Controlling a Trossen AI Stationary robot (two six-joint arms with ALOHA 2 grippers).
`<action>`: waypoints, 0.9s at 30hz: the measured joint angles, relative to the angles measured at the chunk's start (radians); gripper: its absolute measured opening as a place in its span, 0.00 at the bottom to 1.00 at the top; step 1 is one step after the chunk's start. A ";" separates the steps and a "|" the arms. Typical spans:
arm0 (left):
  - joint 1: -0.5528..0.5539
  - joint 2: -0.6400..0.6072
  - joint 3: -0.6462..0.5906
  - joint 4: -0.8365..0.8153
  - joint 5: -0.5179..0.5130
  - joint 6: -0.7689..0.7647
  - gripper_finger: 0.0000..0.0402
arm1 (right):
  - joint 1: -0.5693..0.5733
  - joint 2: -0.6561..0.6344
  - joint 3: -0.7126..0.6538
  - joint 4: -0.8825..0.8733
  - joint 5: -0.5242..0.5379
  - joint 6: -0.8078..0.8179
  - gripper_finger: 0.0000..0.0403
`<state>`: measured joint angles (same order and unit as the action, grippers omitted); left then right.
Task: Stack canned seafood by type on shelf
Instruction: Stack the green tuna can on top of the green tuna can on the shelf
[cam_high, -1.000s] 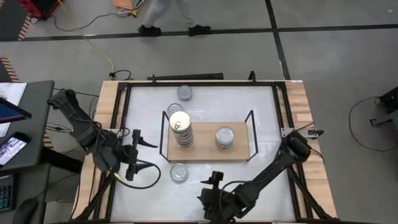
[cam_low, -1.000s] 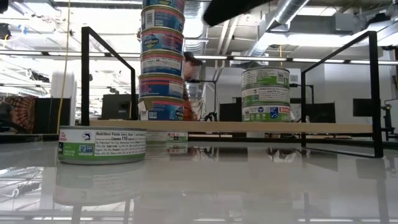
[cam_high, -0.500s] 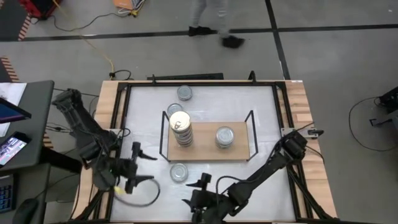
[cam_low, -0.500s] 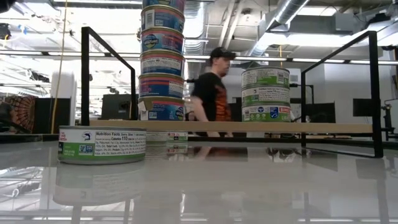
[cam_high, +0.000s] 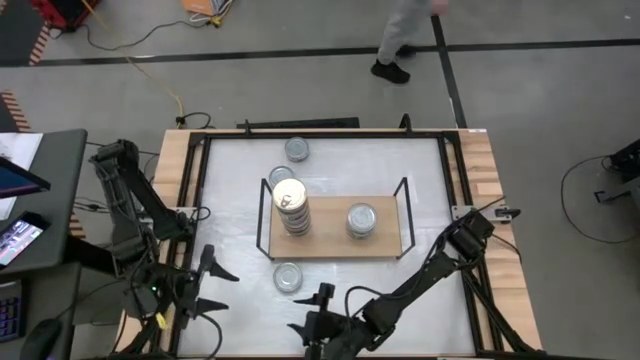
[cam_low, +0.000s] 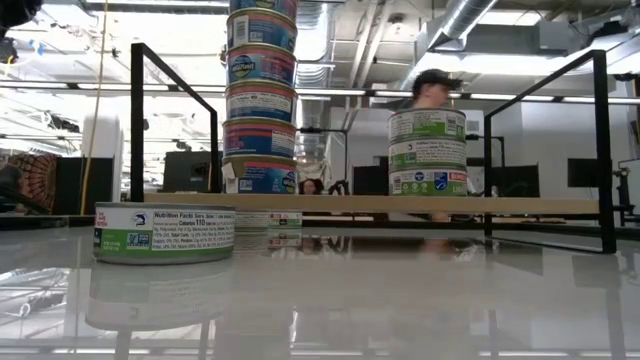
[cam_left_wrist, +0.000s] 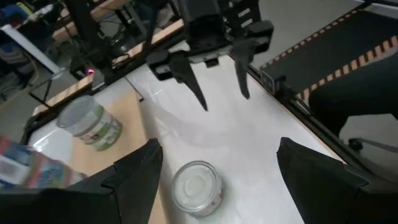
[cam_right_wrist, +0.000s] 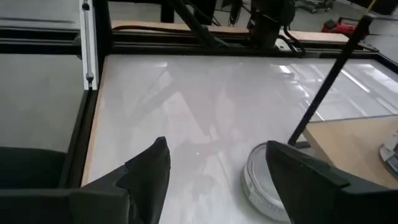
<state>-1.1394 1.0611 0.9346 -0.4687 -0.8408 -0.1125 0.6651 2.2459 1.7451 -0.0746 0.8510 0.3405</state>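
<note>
The shelf (cam_high: 337, 240) is a wooden board with black wire ends, lying mid-table. On it stand a tall stack of tins (cam_high: 291, 205) with blue labels (cam_low: 260, 100) and a short stack (cam_high: 361, 220) with green labels (cam_low: 427, 150). One loose tin (cam_high: 288, 277) rests flat on the table in front of the shelf (cam_low: 165, 232). Two more tins (cam_high: 297, 150) (cam_high: 281, 178) lie beyond the shelf. My left gripper (cam_high: 222, 290) is open, left of the near loose tin (cam_left_wrist: 198, 186). My right gripper (cam_high: 308, 310) is open at the near edge, close to that tin (cam_right_wrist: 264, 180).
A black frame and wooden border (cam_high: 180, 200) run round the white tabletop. A desk with a screen (cam_high: 20, 180) stands left of the table. A person (cam_high: 400, 40) walks on the floor beyond the far edge. Bare tabletop lies to the right of the shelf.
My left gripper has swung toward the table's near edge and sunk a little, staying open. My right gripper has moved along the near edge toward the left and turned. The tins have kept still. The person behind the table has walked to the right.
</note>
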 joint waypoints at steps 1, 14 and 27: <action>0.001 -0.001 -0.027 0.037 0.003 0.012 0.75 | 0.000 0.000 0.000 -0.011 0.004 0.015 0.72; 0.107 -0.017 -0.189 0.297 0.117 0.017 0.75 | -0.023 -0.178 0.002 -0.306 0.084 0.073 0.72; 0.208 0.330 -0.098 0.304 0.159 0.011 0.75 | -0.080 -0.442 0.001 -0.750 0.426 0.067 0.72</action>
<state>-0.9317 1.3907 0.8366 -0.1642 -0.6822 -0.1017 0.5848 1.8043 1.7462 -0.8249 1.2768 0.4072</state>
